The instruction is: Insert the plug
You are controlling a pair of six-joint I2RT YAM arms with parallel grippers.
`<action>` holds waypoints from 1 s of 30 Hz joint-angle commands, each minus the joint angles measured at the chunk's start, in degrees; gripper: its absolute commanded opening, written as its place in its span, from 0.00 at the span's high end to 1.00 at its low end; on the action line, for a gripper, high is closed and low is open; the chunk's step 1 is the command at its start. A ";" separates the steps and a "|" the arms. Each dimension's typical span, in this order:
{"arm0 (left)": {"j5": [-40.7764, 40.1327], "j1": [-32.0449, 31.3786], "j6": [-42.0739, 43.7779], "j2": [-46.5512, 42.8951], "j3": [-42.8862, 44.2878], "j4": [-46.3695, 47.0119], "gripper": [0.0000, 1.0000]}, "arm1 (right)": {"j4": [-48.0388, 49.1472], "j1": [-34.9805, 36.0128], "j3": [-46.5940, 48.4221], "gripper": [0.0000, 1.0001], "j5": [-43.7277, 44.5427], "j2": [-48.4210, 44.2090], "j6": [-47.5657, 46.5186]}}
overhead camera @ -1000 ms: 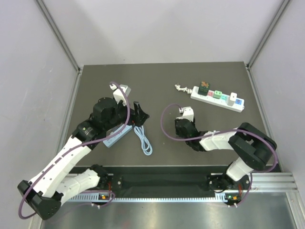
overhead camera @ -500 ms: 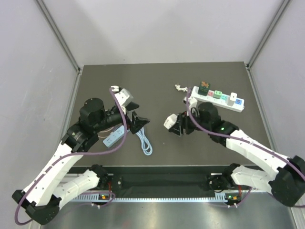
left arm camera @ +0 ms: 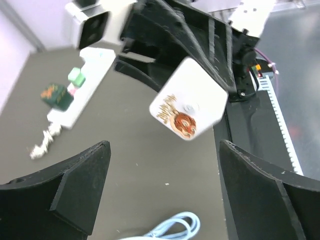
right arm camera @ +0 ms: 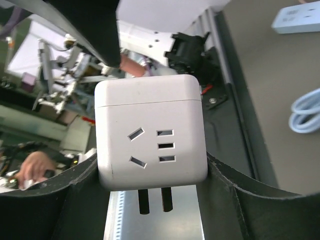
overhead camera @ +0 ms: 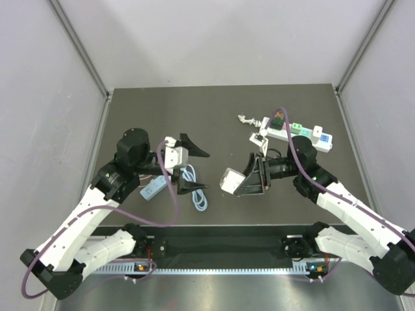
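Table layout in the top view, placed from the power strip (overhead camera: 295, 133).

The power strip lies slantwise on the table (overhead camera: 162, 107), toward its far right corner, with small blocks plugged in along its top. A knotted cord end (overhead camera: 245, 118) rests just left of the strip. Nearer than the strip and to its left, the plug (overhead camera: 229, 179) sits off the table between the 2 fingers of the right gripper (overhead camera: 241, 183). Further left of the strip, the left gripper (overhead camera: 207, 172) hangs over a coiled cable (overhead camera: 200, 201) that lies on the table. Furthest left of the strip, partly under the left arm, a smaller strip (overhead camera: 152, 188) lies near the cable.
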 commanded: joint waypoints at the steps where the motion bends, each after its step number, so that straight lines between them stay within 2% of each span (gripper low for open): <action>1: 7.41 -0.13 6.70 -3.22 -2.19 8.08 0.07 | 10.25 0.12 1.48 1.00 -6.73 -1.37 8.59; 4: 10.75 -0.30 4.94 -1.91 -2.28 11.35 0.11 | 11.49 0.21 2.27 1.00 -7.61 -1.11 10.79; 12: 12.17 -3.29 4.67 2.66 -2.19 12.77 0.17 | 17.65 4.16 3.50 1.00 -7.61 3.36 15.71; 20: 12.43 -6.02 5.90 1.61 -4.29 12.94 0.17 | 21.34 6.80 5.08 1.00 -6.73 7.41 17.91; 30: 14.02 -6.11 10.65 1.78 -3.42 5.30 0.11 | 22.31 7.15 5.96 1.00 -6.73 9.09 18.27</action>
